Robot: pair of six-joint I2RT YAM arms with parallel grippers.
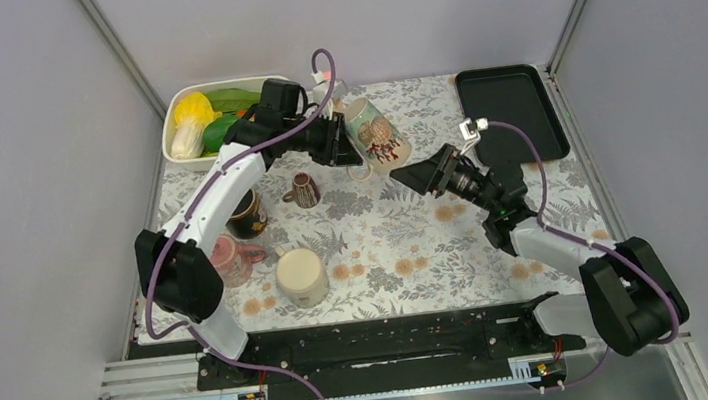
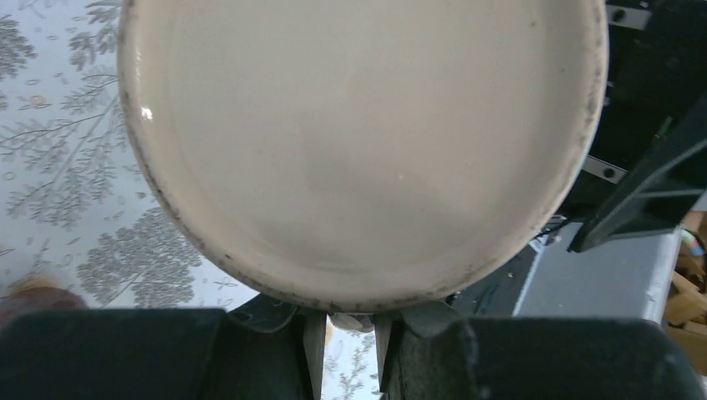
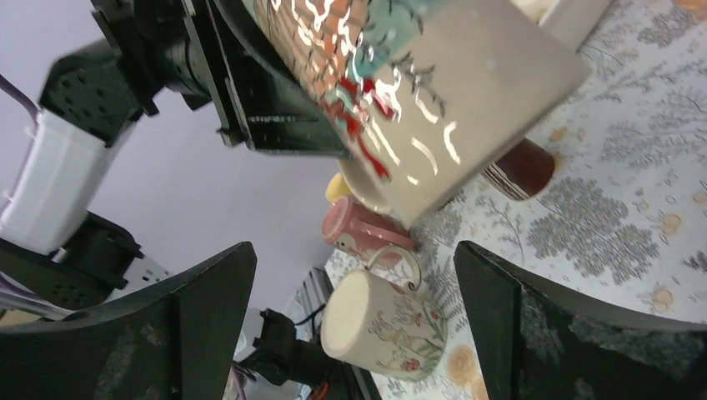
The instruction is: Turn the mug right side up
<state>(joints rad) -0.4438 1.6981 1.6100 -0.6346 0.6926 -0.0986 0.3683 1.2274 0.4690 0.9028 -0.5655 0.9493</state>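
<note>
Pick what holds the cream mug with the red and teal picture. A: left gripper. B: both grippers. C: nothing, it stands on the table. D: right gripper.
A: the left gripper is shut on the tilted cream mug with the red and teal picture; the right gripper is open, apart from it.

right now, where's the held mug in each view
top external: mug above centre, in the left gripper
left wrist: mug fills the upper frame
right wrist: mug top centre, tilted
shared landmark: floral cloth
</note>
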